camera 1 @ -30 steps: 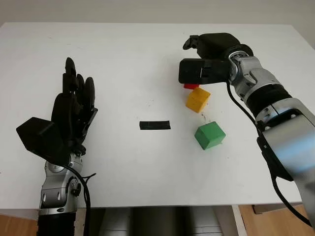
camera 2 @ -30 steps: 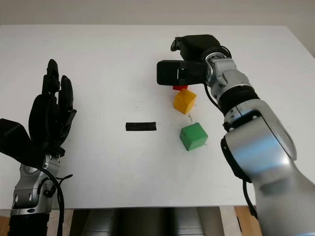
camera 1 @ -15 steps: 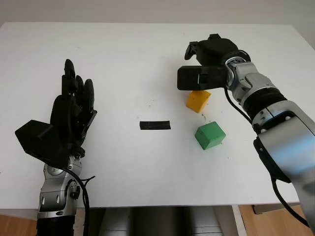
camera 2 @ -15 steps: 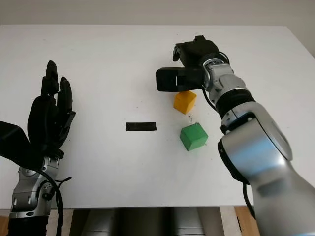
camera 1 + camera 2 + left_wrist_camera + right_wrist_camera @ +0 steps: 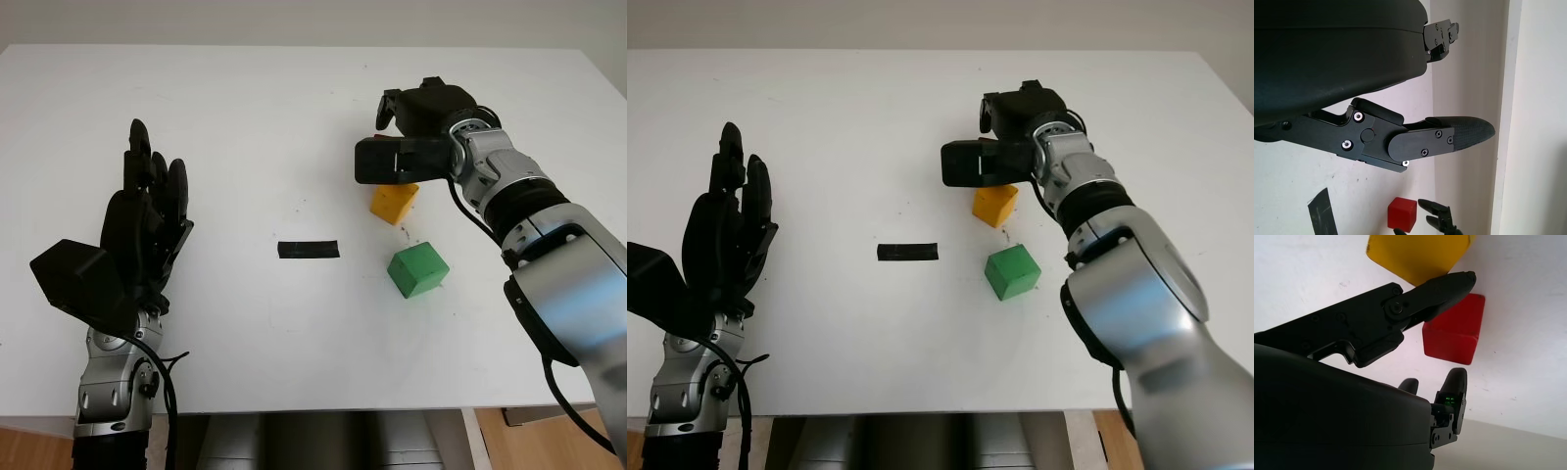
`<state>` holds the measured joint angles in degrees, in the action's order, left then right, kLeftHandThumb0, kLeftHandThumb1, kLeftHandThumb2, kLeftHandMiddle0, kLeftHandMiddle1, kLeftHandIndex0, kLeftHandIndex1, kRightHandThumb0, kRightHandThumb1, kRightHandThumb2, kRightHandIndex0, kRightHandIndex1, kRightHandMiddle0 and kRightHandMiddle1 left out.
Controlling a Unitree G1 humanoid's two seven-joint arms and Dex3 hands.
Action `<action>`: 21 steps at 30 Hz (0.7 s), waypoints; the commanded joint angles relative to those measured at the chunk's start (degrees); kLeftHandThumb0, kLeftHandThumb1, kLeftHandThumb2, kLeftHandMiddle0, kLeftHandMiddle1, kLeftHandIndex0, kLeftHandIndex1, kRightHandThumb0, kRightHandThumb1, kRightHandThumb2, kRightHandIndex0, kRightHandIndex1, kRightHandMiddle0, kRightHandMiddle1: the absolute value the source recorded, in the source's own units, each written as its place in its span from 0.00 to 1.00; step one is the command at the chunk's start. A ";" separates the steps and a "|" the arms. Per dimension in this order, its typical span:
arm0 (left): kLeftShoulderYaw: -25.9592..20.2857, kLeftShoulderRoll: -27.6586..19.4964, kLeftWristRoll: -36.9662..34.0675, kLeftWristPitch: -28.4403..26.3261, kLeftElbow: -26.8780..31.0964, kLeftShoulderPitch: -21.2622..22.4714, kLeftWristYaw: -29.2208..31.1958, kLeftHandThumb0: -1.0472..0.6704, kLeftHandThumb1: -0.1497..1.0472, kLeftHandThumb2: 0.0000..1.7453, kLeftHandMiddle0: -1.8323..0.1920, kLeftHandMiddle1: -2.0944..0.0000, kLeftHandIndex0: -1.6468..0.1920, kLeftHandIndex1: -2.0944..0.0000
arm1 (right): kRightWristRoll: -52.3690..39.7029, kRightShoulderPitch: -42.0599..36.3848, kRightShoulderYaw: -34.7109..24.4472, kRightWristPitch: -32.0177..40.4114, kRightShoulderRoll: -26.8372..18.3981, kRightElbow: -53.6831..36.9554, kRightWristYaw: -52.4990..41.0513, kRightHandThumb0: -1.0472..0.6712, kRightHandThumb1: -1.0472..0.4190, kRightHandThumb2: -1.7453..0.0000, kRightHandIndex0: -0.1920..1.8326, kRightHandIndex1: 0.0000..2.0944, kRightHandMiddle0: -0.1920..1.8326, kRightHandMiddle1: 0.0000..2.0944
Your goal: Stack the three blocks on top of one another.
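Fingers of my right robot hand [image 5: 1449,333] bracket the red block [image 5: 1455,330], not clamped (no readable labels); left robot hand [image 5: 147,220] open, lower left.

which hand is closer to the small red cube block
Right. The right hand is directly around the small red cube block, fingers either side, not yet closed. The left hand is held up, open, far across the white table.

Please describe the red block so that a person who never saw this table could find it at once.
On the white table, look to the far right part, where the right hand reaches over the blocks. The red block sits under that hand, just beyond the yellow block. It is the only red one; the green block lies nearer.
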<state>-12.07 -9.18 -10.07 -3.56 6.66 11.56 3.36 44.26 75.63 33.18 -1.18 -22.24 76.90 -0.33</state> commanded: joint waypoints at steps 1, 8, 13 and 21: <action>-0.24 -0.05 -0.14 0.11 0.79 -0.71 0.07 0.21 1.00 0.29 1.00 0.99 0.99 0.97 | 0.02 -1.12 0.07 0.54 -0.08 0.43 -0.05 0.20 0.11 0.97 0.08 0.34 0.15 0.32; -0.22 -0.20 0.09 0.45 1.01 -0.92 0.25 0.21 1.00 0.30 1.00 0.99 0.99 0.97 | -0.04 -2.05 0.08 1.23 0.37 0.54 -0.21 0.20 0.11 0.97 0.10 0.27 0.20 0.21; -0.14 -0.11 0.28 -0.04 1.58 -1.10 -0.08 0.21 1.00 0.29 1.00 1.00 0.99 0.97 | 0.52 -2.51 0.65 1.53 0.57 0.60 0.17 0.22 0.09 0.97 0.16 0.11 0.21 0.21; 0.03 0.10 0.27 0.03 1.59 -1.23 -0.27 0.21 1.00 0.29 1.00 0.99 0.99 0.97 | -0.05 -3.53 0.39 0.22 0.32 0.23 4.80 0.30 0.06 0.97 0.26 0.06 0.18 0.49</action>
<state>-12.07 -9.19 -9.93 -3.67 7.23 11.08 3.13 44.59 72.94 34.15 -0.40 -21.79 77.08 3.46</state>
